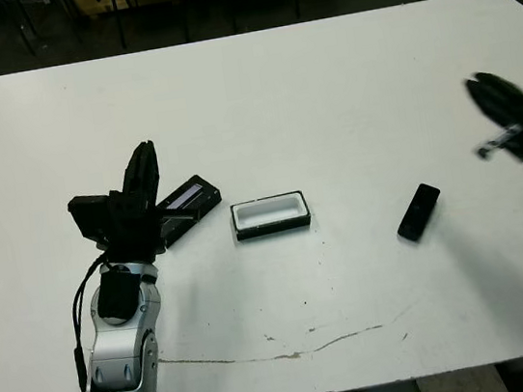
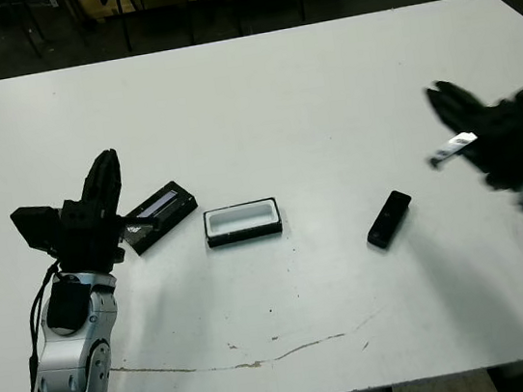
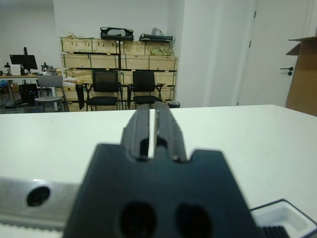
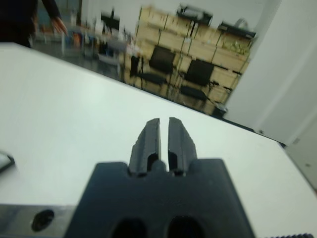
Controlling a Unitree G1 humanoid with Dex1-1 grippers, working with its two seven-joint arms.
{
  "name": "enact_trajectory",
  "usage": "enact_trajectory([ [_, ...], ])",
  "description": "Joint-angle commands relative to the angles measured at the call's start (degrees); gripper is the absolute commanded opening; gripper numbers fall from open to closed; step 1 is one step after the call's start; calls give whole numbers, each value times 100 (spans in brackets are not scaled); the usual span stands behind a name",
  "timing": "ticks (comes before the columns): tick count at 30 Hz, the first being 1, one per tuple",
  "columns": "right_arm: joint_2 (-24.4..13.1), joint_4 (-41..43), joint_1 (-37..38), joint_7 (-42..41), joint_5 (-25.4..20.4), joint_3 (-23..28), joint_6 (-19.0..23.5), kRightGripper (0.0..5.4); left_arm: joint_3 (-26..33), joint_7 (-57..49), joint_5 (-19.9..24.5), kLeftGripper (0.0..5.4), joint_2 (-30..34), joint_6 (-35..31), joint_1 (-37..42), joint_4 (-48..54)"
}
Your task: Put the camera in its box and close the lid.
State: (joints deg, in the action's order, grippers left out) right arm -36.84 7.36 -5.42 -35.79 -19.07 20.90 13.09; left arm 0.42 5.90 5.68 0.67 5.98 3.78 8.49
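Black right claw [image 2: 444, 107] is pinched closed, empty, raised at the right edge of the surface [image 1: 325, 90]. Camera [image 2: 389, 219] lies just left and nearer, long axis running near-left to far-right; right arm is the closer one. Further left, open box [image 2: 242, 223] sits mid-surface, lid [image 2: 158, 210] beside it under the left claw [image 2: 104, 184], also closed and empty.
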Motion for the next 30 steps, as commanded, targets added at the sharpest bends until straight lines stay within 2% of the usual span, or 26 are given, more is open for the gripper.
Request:
enact_trajectory([
  [1, -387, -249, 307, -441, -158, 133, 304, 0, 2, -38, -10, 1, 0, -113, -94, -7],
  [4, -683, -486, 421, -886, -171, 86, 344, 0, -5, -21, -15, 1, 13, -111, -73, -8],
  [9, -1069, -1025, 379, -1703, 48, -196, -251, 0, -3, -16, 6, 1, 12, -147, -42, -12],
  [12, -1151, -1576, 178, -2256, -39, -412, -324, 0, 2, -24, -25, 1, 26, -130, -31, -21],
  [18, -1202, -2510, -105, -2954, 37, -738, -471, 0, 33, -14, -6, 1, 44, -167, -27, 4],
  [24, -1147, -2923, -166, -3153, 259, -1037, -637, 0, 34, 20, 0, 1, 63, -153, -12, -21],
  [30, -1123, -2937, -214, -3116, 468, -1327, -601, 0, 14, 29, -12, 1, 52, -164, -35, -30],
])
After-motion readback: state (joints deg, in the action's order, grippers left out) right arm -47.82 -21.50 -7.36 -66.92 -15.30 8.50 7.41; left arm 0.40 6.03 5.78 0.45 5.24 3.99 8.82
